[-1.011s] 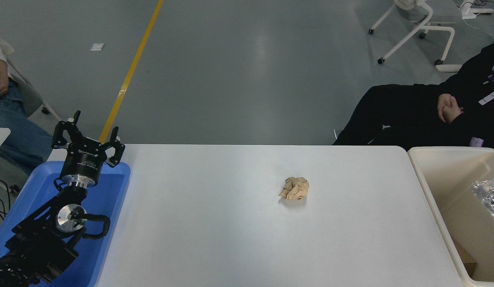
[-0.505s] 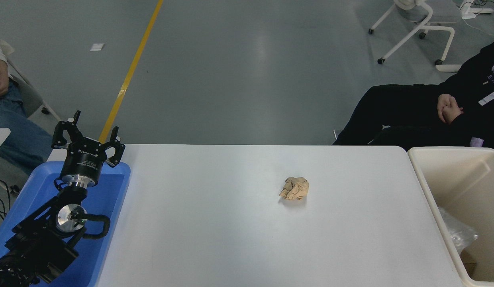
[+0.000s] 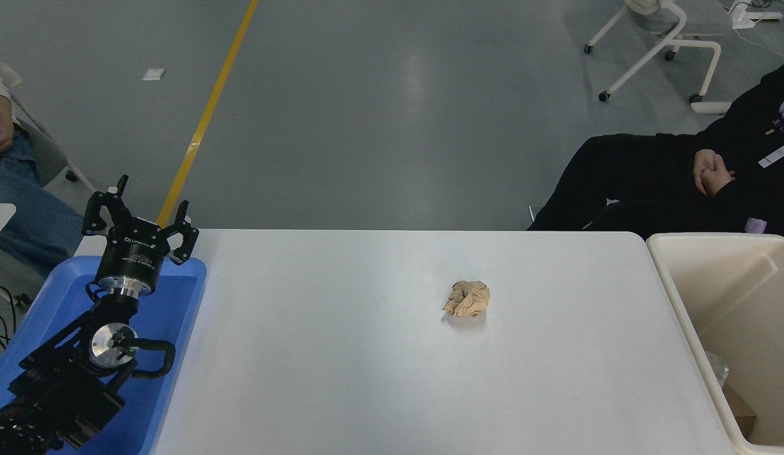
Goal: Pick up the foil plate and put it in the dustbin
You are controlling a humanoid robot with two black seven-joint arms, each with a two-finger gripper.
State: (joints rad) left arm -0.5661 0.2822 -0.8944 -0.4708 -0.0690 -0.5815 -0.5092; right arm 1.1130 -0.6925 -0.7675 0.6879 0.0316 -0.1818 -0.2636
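Head view gives me the white table (image 3: pixel 392 354) across most of the frame, bare except for one scrap near its middle. At the right edge stands the dustbin (image 3: pixel 695 316), cream-walled and deep, pushed up against the table's side so that anything carried over its rim can simply fall in. Low against its left inner wall I see a small pale, glinting sliver (image 3: pixel 719 366); I take that to be the foil plate, lying inside the bin and mostly hidden by the rim, though it is too small for me to be sure. I judge the drop as done, with nothing silver left on the tabletop.

On the far left a blue tray (image 3: pixel 183 297) sits alongside the table, and my left gripper (image 3: pixel 141 218) is parked above it, its fingers spread apart and holding nothing, kept well clear of the work area. The right arm is out of my view.

Two people sit beyond the table: one in dark clothes at the far right, hands (image 3: pixel 711 172) clasped, one in jeans (image 3: pixel 25 215) at the far left.

Smallest is the crumpled tan paper ball (image 3: pixel 466 298), sitting alone, well apart from the bin and not part of my job.
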